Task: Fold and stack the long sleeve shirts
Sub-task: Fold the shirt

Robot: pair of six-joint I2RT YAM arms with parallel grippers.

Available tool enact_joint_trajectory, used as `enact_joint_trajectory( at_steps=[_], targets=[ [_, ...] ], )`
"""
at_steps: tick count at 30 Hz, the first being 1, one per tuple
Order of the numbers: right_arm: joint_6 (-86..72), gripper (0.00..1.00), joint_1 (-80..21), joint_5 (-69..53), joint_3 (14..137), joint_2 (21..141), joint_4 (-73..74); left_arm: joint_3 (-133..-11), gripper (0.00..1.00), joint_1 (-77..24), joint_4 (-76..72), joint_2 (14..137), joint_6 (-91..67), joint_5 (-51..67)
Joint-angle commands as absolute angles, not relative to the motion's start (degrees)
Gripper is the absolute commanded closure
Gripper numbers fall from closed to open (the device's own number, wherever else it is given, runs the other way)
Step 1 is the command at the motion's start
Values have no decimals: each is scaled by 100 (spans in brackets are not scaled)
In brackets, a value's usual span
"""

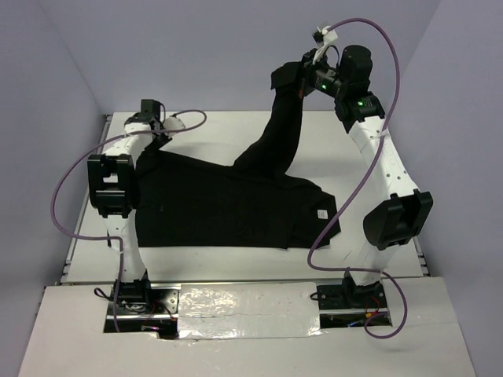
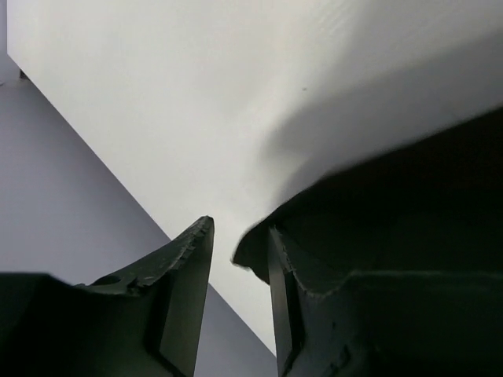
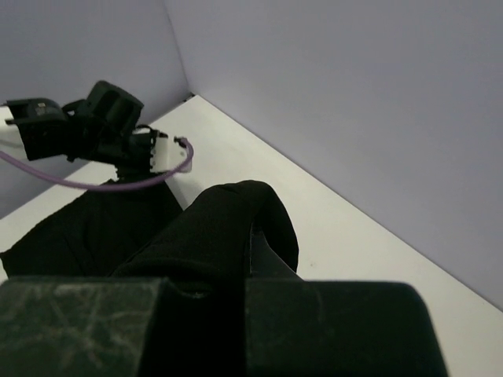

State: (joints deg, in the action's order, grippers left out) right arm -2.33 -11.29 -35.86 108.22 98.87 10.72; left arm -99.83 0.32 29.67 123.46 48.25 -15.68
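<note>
White table [image 1: 236, 263] within pale lilac walls [image 1: 196, 47] (crinkled silver foil strip [image 1: 247, 302] at the near edge)

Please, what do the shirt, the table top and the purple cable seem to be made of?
Shirt: soft black cloth with a matte look, perhaps a knit. It drapes and creases, with no shine.
Table: hard, smooth white board, perhaps laminate or paint. Its surface is flat and even.
Cable: flexible purple jacket, probably plastic or rubber. It bends in loose curves.

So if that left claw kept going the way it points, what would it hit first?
Probably the bare table, right beside the black shirt. The left gripper points down at it, though depth is hard to judge.
</note>
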Motion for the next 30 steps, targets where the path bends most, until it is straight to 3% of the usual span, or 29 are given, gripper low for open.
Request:
enact_joint_trajectory(
  at_steps=[1,5,11,15,19,23,30],
  targets=[
    [-325,100,-1178,-3612,11030,9967,888,-10677,53,360,3741,12410,4316,-771],
    [-351,100,-1195,-3612,11039,10011,879,-11206,44,816,5061,12384,4255,603],
    [-334,100,-1274,-3577,11039,10072,967,-12529,41,1397,5396,13278,3000,1256],
    [-316,100,-1336,-3525,11039,10107,1072,-12701,38,1415,4776,13518,2471,1327],
    [-273,100,-1389,-3376,11065,10134,1282,-12559,28,1398,4061,13631,1830,1643],
    [-202,100,-1433,-3226,11153,10143,1520,-12796,23,1292,3955,14018,1600,1513],
    [-167,100,-1520,-2971,11162,10011,1670,-12693,24,1240,4025,14326,844,474]
  ],
)
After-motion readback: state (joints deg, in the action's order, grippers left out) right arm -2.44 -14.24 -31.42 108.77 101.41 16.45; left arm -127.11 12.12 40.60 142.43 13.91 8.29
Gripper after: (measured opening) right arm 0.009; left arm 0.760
